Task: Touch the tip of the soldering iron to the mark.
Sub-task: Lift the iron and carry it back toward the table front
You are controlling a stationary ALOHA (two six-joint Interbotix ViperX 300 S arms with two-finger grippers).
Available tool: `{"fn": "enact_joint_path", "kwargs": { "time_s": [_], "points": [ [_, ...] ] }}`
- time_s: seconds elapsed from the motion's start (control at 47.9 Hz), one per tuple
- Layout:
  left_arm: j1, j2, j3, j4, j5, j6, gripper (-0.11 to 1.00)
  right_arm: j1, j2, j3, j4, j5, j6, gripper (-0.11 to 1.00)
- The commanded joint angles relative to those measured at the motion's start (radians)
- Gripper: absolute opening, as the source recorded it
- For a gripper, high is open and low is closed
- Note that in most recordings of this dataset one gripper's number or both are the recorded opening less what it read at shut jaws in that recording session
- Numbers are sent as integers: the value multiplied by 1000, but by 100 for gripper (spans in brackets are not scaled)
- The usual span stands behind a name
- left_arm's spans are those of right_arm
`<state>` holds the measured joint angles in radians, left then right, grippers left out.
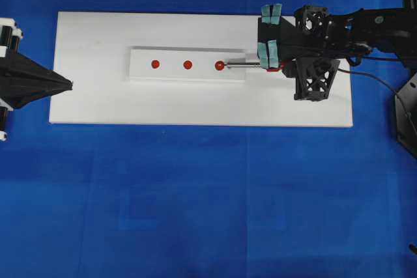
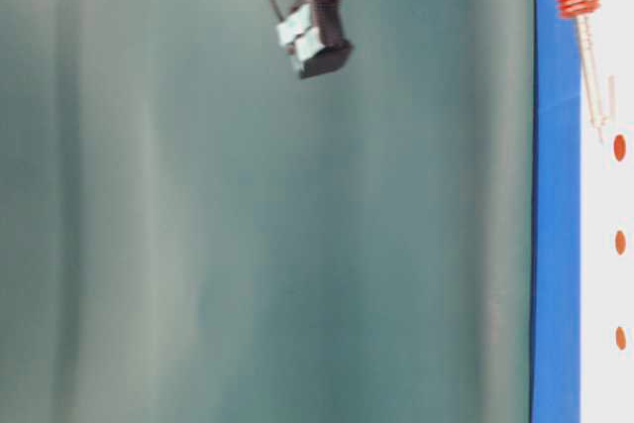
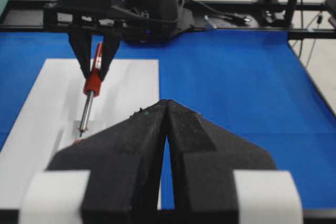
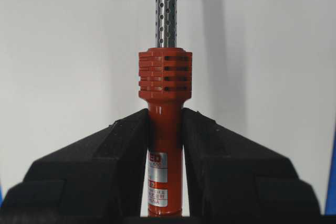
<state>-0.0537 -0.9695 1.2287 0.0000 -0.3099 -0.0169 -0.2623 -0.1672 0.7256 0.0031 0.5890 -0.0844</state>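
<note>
My right gripper (image 1: 273, 66) is shut on the red-orange handle of the soldering iron (image 1: 244, 65), which points left over a raised white strip (image 1: 189, 75). In the overhead view the iron's tip meets the right edge of the rightmost red mark (image 1: 219, 66). In the right wrist view the fingers (image 4: 123, 145) clamp the handle (image 4: 165, 77), and the tip is out of frame. From the left wrist view, the shaft (image 3: 85, 111) slants down to a red mark (image 3: 77, 141). My left gripper (image 1: 68, 84) is shut and empty at the board's left end, apart from the iron.
Two more red marks (image 1: 187, 65) (image 1: 155, 64) lie further left on the strip. The strip sits on a white board (image 1: 195, 105) on blue cloth (image 1: 208, 193). The right arm's black cord (image 1: 384, 86) trails off to the right.
</note>
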Motion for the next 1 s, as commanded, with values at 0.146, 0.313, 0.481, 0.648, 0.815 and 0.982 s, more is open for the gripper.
{"fn": "enact_joint_path", "kwargs": {
  "time_s": [0.146,0.313,0.481,0.648,0.815,0.982],
  "points": [
    [-3,3,-9,0,-8,0,0,0,-169,-87,-2,69,2,6],
    [-3,3,-9,0,-9,0,0,0,-264,-124,-9,117,0,6],
    [-3,3,-9,2,-11,0,0,0,-287,-117,-20,121,2,6],
    [-3,3,-9,0,-11,-2,0,2,-270,-120,-20,123,20,6],
    [-3,3,-9,0,-14,-2,0,43,-284,-109,-20,133,86,6],
    [-3,3,-9,0,-20,-2,0,163,-304,-91,-21,140,207,6]
  ]
}}
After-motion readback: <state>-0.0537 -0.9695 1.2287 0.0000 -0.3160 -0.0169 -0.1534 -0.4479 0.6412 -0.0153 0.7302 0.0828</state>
